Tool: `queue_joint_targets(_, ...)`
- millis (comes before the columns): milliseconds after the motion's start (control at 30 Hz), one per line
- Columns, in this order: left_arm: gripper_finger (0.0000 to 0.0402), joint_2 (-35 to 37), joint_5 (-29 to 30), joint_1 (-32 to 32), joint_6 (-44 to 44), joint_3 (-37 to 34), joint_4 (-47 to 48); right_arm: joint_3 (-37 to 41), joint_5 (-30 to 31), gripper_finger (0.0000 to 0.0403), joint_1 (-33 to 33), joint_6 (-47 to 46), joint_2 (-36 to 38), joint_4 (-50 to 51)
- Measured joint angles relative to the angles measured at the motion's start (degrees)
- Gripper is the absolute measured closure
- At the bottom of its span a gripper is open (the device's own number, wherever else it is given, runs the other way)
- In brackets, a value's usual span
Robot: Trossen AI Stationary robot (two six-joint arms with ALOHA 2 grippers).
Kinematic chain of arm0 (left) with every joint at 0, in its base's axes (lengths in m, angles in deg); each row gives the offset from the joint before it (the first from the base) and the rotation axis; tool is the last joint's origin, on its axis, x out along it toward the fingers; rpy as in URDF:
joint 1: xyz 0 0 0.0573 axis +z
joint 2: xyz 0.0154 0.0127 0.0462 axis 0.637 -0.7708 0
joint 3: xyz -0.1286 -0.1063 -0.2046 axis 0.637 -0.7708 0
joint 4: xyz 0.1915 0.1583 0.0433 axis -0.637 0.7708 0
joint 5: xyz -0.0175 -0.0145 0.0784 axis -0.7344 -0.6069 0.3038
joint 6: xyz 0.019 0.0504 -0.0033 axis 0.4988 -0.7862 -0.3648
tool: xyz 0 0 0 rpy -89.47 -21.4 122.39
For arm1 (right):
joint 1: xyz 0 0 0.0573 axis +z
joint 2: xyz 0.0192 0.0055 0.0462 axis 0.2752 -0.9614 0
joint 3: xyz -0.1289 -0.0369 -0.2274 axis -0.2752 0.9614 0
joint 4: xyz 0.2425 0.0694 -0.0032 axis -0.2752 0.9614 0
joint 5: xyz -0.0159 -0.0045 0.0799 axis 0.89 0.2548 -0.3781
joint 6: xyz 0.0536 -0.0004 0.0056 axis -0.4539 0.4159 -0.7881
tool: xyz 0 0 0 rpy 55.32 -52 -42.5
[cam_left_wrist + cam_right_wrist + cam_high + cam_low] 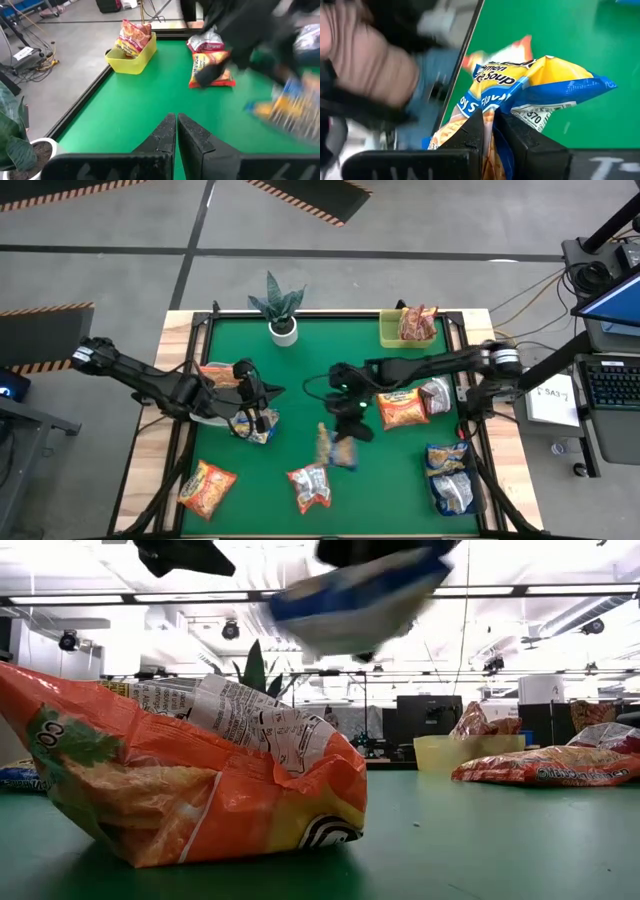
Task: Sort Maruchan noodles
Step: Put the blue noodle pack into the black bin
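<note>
Ramen packets lie scattered flat on the green table. My right gripper is over the table's middle, shut on a yellow-and-blue packet that shows blurred at the top of the low view. My left gripper is shut with nothing between its fingers. It stands over another yellow-and-blue packet left of the middle. An orange packet fills the low view's foreground. My right gripper pinches the yellow-and-blue packet between its two fingers at one crumpled end, coming from above. The packet is lifted clear of the table and hangs below the fingers.
Near edge: orange packet, red-silver packet. Right side: orange packet, silver packet, two more. An orange packet lies under the left arm. The lime tray holds a red packet; the potted plant is at the far edge.
</note>
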Motion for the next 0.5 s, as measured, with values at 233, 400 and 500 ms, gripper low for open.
queue_joint_targets(233, 0.0402, -1.35, -0.02, 0.0, -0.74, 0.0, -1.15, 0.83, 7.99, 0.0367, 6.87, -0.4, 13.65, 24.24)
queue_joint_targets(400, 0.0402, -2.64, -0.05, 0.0, -2.4, 0.0, -3.18, 3.04, 20.62, 0.0367, 13.34, -10.78, 21.67, 30.26)
queue_joint_targets(500, 0.0402, -3.34, -0.06, 0.0, -3.33, 0.0, -4.58, 4.95, 24.61, 0.0367, 17.13, -18.52, 25.87, 34.65)
